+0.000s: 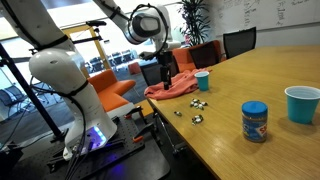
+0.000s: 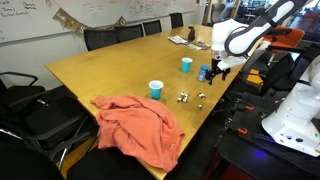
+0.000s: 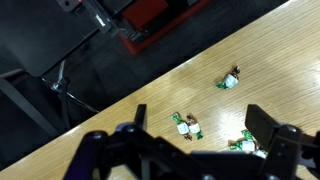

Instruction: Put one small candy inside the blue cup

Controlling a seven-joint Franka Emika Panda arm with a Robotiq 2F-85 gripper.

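Several small candies in shiny wrappers with green ends lie on the wooden table near its edge. In the wrist view a pair (image 3: 186,124) lies between my fingers, one (image 3: 230,80) farther off and several (image 3: 245,146) by a finger. They show in both exterior views (image 1: 197,119) (image 2: 183,97). My gripper (image 3: 200,130) hangs open and empty above them (image 1: 163,76) (image 2: 214,74). A small blue cup (image 1: 202,80) (image 2: 155,89) stands upright beside a red cloth. Another blue cup (image 1: 302,103) (image 2: 186,65) stands farther along the table.
A red cloth (image 1: 175,88) (image 2: 140,125) lies crumpled at the table's end. A blue-lidded jar (image 1: 255,121) (image 2: 204,72) stands near the candies. Black chairs line the table's far side. The table edge (image 3: 150,85) runs close to the candies.
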